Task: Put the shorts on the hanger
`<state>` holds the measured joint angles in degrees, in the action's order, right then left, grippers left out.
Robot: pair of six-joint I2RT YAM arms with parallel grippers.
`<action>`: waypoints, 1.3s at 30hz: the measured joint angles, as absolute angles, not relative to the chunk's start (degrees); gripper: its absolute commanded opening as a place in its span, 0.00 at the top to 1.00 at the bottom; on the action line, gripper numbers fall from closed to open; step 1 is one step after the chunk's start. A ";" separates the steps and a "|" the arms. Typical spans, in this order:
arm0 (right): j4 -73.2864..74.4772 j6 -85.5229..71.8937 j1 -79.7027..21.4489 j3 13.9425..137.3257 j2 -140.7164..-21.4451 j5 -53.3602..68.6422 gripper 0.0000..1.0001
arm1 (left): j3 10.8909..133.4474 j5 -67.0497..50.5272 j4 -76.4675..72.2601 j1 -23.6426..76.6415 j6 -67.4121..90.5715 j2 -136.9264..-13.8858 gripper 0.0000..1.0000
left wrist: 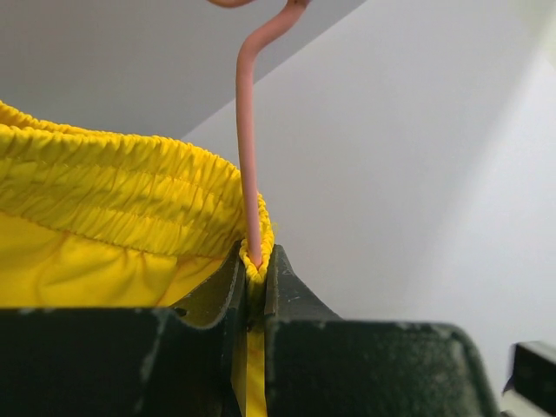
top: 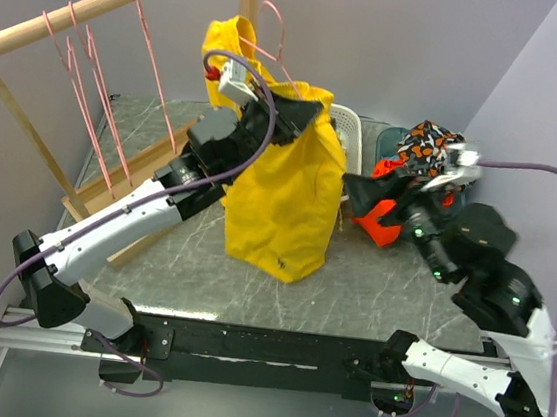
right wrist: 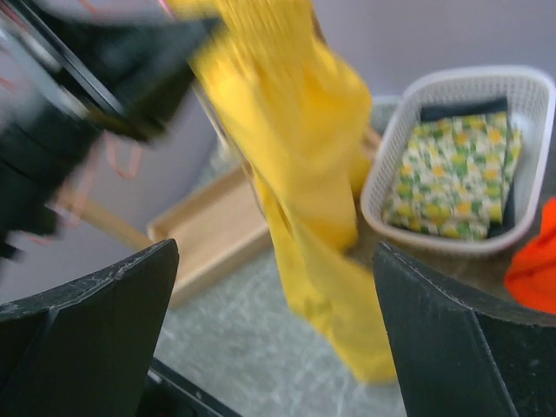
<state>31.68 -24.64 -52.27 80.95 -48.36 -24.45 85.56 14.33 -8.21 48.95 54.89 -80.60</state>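
Left wrist view: the left gripper [left wrist: 256,271] is clenched on the gathered waistband of the yellow shorts [left wrist: 104,200]. The pink wire hanger [left wrist: 247,130] is pinched in the same fold, and its wire rises straight up from between the jaws and curves away at the top edge.

In the top external view the shorts hang with their long axis vertical — waistband up at the gripper, legs pointing down, the lower hem hanging above the grey marbled table [top: 171,267].

The right gripper [right wrist: 274,252] is spread wide with nothing between its fingers. It faces the shorts from the right and is apart from them.

Past the shorts, a white mesh basket [right wrist: 530,87] holds a folded yellow-green printed cloth [right wrist: 452,174] lying on something dark. An orange-red cloth [right wrist: 534,261] lies just beside the basket, and a black-white-orange patterned cloth [top: 429,145] sits above it by the right arm. At the left, a wooden rack [top: 90,6] carries more pink hangers [top: 90,96].
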 measured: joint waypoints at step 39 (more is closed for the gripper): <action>25.87 -31.29 -52.36 61.58 -46.85 -18.81 0.00 | 116.64 -6.28 4.21 24.16 58.06 -103.28 0.99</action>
